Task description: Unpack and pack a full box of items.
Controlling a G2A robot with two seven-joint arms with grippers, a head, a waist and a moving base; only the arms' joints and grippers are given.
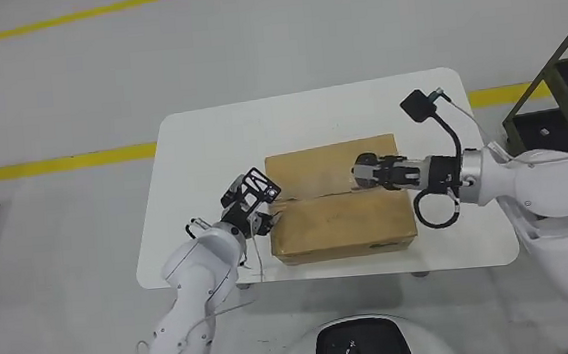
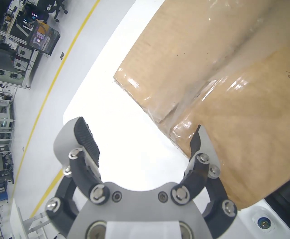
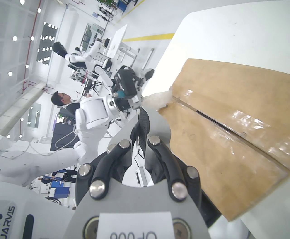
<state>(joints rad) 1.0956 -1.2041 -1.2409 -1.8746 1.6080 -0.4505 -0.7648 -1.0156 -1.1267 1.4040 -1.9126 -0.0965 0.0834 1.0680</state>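
A: Looking at the box [image 1: 337, 208], where does it sit?

B: In the middle of the white table [image 1: 201, 143], its flaps down. The seam [image 1: 316, 195] between the flaps runs along the length of the top, with glossy clear tape [image 2: 226, 86] over it.

A: And the left gripper [image 2: 138, 125]?

B: It is at the box's left end, just beside the corner where the seam comes to the edge. Its fingers are spread wide, with nothing between them. One fingertip is over the box's edge, the other over bare table.

A: What about the right gripper [image 3: 141, 120]?

B: It is above the top of the box, over the seam toward the right end. Its two fingers are pressed together, and I see nothing held between them.

A: Anything else at the seam?

B: From the right wrist view, there is a whitish shape at the seam's far end, where the left gripper is. I cannot tell what it is.
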